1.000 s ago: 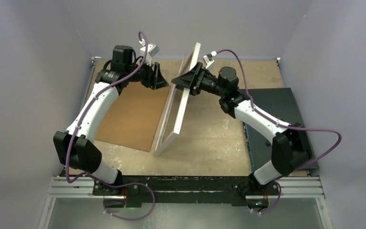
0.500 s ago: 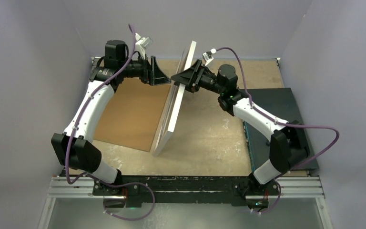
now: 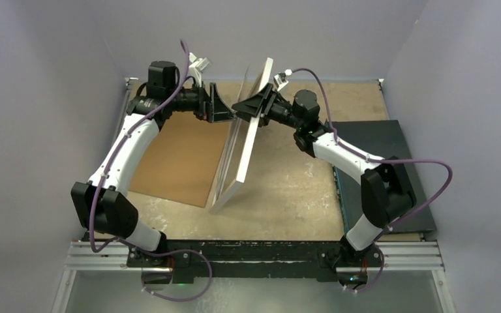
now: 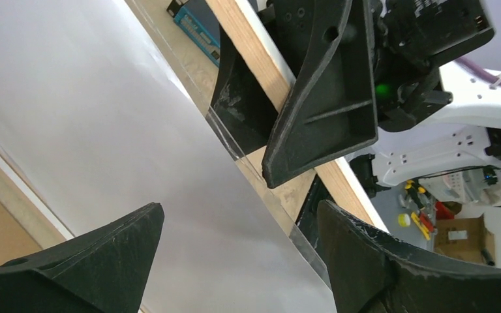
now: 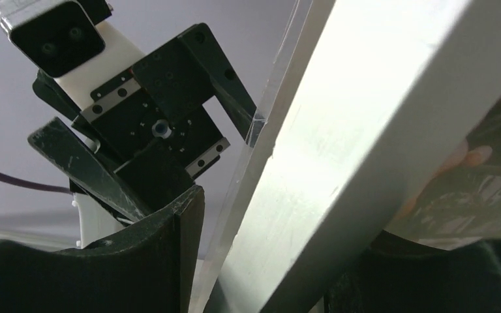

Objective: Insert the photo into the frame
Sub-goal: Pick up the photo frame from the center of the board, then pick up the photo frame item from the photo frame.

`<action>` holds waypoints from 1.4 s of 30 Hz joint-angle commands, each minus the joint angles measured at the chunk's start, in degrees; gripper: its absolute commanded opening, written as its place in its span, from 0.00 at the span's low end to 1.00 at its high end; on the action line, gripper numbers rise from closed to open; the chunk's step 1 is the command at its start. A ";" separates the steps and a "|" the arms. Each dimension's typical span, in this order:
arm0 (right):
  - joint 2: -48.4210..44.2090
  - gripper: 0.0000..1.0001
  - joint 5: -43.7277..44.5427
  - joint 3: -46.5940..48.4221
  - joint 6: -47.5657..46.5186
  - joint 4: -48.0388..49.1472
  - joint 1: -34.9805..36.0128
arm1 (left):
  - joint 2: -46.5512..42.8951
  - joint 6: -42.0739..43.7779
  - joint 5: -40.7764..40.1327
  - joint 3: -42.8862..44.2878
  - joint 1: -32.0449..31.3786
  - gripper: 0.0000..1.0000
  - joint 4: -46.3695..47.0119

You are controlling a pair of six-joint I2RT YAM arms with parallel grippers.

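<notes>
Clamping the frame (image 3: 248, 147) by its upper rail, right gripper (image 3: 251, 108) clenched, one finger on each face. Left gripper (image 3: 225, 108) released, fingers wide apart, just beside the clear sheet (image 4: 104, 117) at the frame's wood side. Frame stands on edge mid-desk (image 3: 287, 195), tilted; white front, light-wood back. Brown board (image 3: 179, 156) lies flat to the left.

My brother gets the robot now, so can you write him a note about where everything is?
Right claw: shut on the top rail of the thin white-and-wood rectangular frame, stood on edge, tilted.
Left claw: open, close to the clear transparent sheet beside the frame's wooden back.
Dark orange-patched paper photo: only a bit shows beyond the frame.
Done: frame stood up.
Left: photo into frame.
</notes>
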 commanded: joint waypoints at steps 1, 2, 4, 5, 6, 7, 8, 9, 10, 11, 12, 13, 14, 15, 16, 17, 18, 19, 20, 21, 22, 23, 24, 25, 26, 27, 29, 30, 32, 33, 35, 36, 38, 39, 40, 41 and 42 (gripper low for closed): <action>-0.04 0.58 -0.14 -0.16 2.88 6.43 -0.03 | -2.80 6.78 -4.73 -0.69 -1.31 0.86 -3.76; 0.18 0.57 -0.16 -0.10 3.18 6.74 -0.03 | -2.91 7.64 -5.26 -0.69 -1.31 0.86 -4.24; 0.53 0.57 -0.07 0.37 3.62 6.92 -0.02 | -3.06 8.54 -5.35 -0.69 -1.32 0.85 -5.06; 0.70 0.56 -0.08 0.63 3.87 7.15 0.02 | -3.23 8.71 -5.07 -0.50 -1.37 0.85 -5.37; 0.91 0.56 0.09 0.90 4.16 7.31 -0.02 | -3.37 8.88 -4.81 -0.16 -1.34 0.85 -5.81; 1.08 0.55 0.18 1.19 4.23 7.28 0.09 | -3.44 9.15 -4.54 0.33 -1.31 0.85 -6.23; 1.33 0.55 0.21 1.42 4.31 7.27 0.06 | -3.46 9.81 -4.67 1.11 -1.33 0.85 -7.06; 1.52 0.55 0.19 1.62 4.38 7.25 0.06 | -3.54 10.37 -5.06 1.75 -1.32 0.85 -7.86; 1.64 0.55 0.11 1.74 4.40 7.13 0.06 | -3.65 10.97 -5.60 2.22 -1.34 0.84 -8.47; 1.75 0.54 0.16 1.85 4.38 6.83 0.08 | -3.64 11.83 -6.57 2.78 -1.38 0.83 -9.34; 1.84 0.54 0.24 1.81 4.40 6.69 0.06 | -3.64 12.65 -7.60 3.28 -1.36 0.83 -10.32; 1.85 0.54 0.42 1.78 4.40 6.46 0.06 | -3.65 13.60 -8.58 3.91 -1.39 0.82 -11.67; 1.77 0.53 0.64 1.71 4.40 6.30 0.06 | -3.65 14.48 -9.94 4.46 -1.47 0.82 -12.66; 1.76 0.53 0.81 1.69 4.40 6.21 0.11 | -3.77 15.48 -11.26 5.02 -1.64 0.81 -13.64; 1.76 0.53 0.88 1.75 4.45 6.25 0.07 | -3.95 16.46 -12.39 5.41 -1.77 0.80 -14.59; 1.81 0.53 0.95 1.85 4.48 6.17 0.06 | -4.06 17.42 -13.83 5.80 -1.96 0.78 -15.48; 1.82 0.52 1.05 2.00 4.49 6.04 0.06 | -4.10 18.29 -15.60 6.29 -2.29 0.75 -16.53; 1.76 0.52 1.14 2.15 4.51 5.79 0.06 | -4.12 19.91 -17.06 6.68 -2.50 0.73 -17.53; 1.76 0.52 1.25 2.31 4.44 5.57 0.06 | -4.16 20.97 -18.74 7.04 -2.54 0.70 -18.27; 1.76 0.52 1.28 2.46 4.29 5.31 0.06 | -4.19 21.55 -19.43 7.30 -2.51 0.68 -18.93; 1.68 0.52 1.37 2.59 4.17 5.00 0.07 | -4.17 22.13 -20.18 7.56 -2.55 0.65 -19.58; 1.60 0.52 1.47 2.72 3.96 4.71 0.06 | -4.28 22.63 -20.52 7.76 -2.56 0.64 -20.13; 1.50 0.52 1.59 2.74 3.82 4.65 0.06 | -4.32 22.71 -20.63 7.87 -2.56 0.62 -20.40; 1.46 0.51 1.59 2.74 3.78 4.58 0.06 | -4.43 22.76 -20.73 7.92 -2.56 0.59 -20.52; 1.40 0.51 1.59 2.74 3.61 4.27 0.06 | -4.44 22.63 -20.82 8.11 -2.57 0.56 -20.65; 1.30 0.51 1.59 2.74 3.42 3.88 0.06 | -4.31 22.59 -20.94 8.43 -2.61 0.52 -21.00; 1.01 0.51 1.40 2.74 2.70 2.55 0.06 | -3.76 22.76 -21.71 9.63 -2.56 0.46 -22.13; 0.71 0.51 1.19 2.63 2.25 1.68 0.06 | -3.58 23.20 -22.16 10.28 -2.57 0.45 -22.80; 0.10 0.51 1.06 2.32 2.07 0.97 0.06 | -3.65 23.46 -23.42 10.79 -2.56 0.45 -23.37; -0.21 0.51 1.06 2.28 1.81 0.61 0.06 | -3.98 23.49 -24.21 10.82 -2.56 0.45 -23.25; -0.47 0.50 0.98 2.37 1.09 -0.16 0.02 | -4.39 23.60 -25.26 10.74 -2.56 0.45 -23.27; -0.58 0.50 0.98 2.38 0.86 -0.50 -0.02 | -4.45 23.82 -25.62 10.74 -2.60 0.46 -23.48; -0.80 0.50 0.98 2.39 0.43 -0.94 -0.02 | -4.48 23.97 -26.81 10.66 -2.56 0.45 -23.78; -0.93 0.50 1.03 2.41 0.07 -1.38 -0.09 | -4.31 23.96 -27.72 10.58 -2.56 0.44 -23.78; -1.12 0.50 1.07 2.47 -0.40 -1.98 -0.18 | -4.19 24.12 -28.80 10.53 -2.65 0.43 -23.91; -1.37 0.50 1.11 2.47 -1.04 -2.51 -0.27 | -4.10 24.38 -30.06 10.49 -2.90 0.42 -23.95; -1.73 0.50 1.19 2.55 -1.72 -3.30 -0.43 | -3.98 24.66 -31.91 10.43 -3.49 0.41 -23.95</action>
